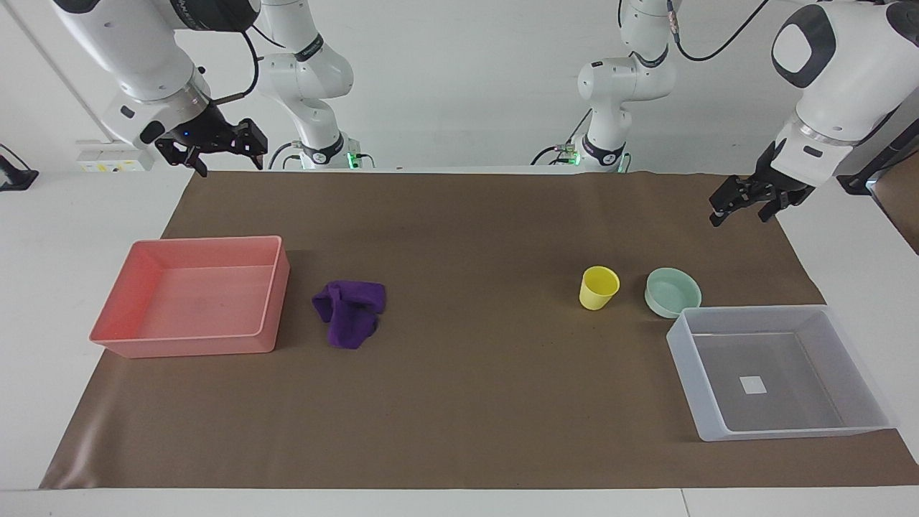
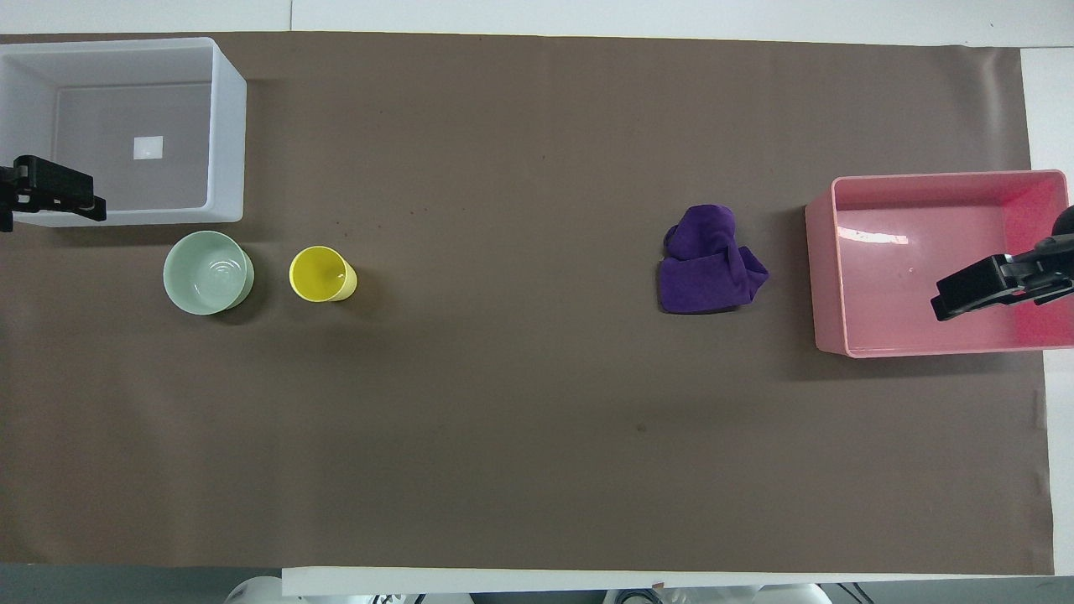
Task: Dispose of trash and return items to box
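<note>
The deep-purple cloth (image 1: 350,312) (image 2: 711,262) lies bunched on the brown mat beside the pink tray. The yellow cup (image 1: 598,287) (image 2: 321,273) stands upright next to the mint-green bowl (image 1: 672,291) (image 2: 207,272). Both sit just nearer to the robots than the translucent box (image 1: 851,359) (image 2: 225,126), which is empty with a white square on its floor. My left gripper (image 1: 739,214) (image 2: 88,201) hangs open and empty, raised over the left arm's end of the mat. My right gripper (image 1: 222,154) (image 2: 944,302) hangs open and empty, raised over the right arm's end.
An empty pink rectangular tray (image 1: 276,294) (image 2: 826,277) stands at the right arm's end of the table. The brown mat (image 1: 467,402) covers most of the white tabletop.
</note>
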You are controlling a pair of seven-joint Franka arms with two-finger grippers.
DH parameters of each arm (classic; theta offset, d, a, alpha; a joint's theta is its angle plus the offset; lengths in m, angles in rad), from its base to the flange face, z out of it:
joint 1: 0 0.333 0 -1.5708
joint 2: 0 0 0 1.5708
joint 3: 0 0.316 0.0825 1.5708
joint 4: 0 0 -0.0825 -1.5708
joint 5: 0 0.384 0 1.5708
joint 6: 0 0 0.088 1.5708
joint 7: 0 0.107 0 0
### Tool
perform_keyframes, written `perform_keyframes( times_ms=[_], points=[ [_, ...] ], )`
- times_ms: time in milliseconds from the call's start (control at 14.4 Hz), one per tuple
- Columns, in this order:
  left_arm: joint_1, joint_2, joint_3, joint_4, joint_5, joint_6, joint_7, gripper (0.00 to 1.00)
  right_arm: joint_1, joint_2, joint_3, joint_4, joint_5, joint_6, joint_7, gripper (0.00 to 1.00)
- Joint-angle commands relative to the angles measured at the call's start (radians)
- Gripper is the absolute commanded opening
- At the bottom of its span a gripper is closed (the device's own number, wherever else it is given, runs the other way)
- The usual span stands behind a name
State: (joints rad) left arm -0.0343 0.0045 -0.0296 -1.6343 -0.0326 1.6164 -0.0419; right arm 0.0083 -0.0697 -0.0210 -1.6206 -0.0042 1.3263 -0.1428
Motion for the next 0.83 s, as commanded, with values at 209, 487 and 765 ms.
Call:
perform_keyframes(
  times_ms=[209,487,765],
  points=[
    [-0.010,0.002,0.005,0.013,0.003,-0.020,0.042,1.00,-0.004,-0.012,0.001,-0.013,0.013,0.001,-0.021,1.00],
    [-0.016,-0.093,0.007,-0.204,0.006,0.131,-0.019,1.00,-0.004,-0.012,0.001,-0.013,0.013,-0.001,-0.021,1.00],
    [0.005,-0.133,0.014,-0.444,0.006,0.318,-0.047,1.00,-0.004,-0.012,0.001,-0.013,0.012,-0.001,-0.021,1.00]
  ],
)
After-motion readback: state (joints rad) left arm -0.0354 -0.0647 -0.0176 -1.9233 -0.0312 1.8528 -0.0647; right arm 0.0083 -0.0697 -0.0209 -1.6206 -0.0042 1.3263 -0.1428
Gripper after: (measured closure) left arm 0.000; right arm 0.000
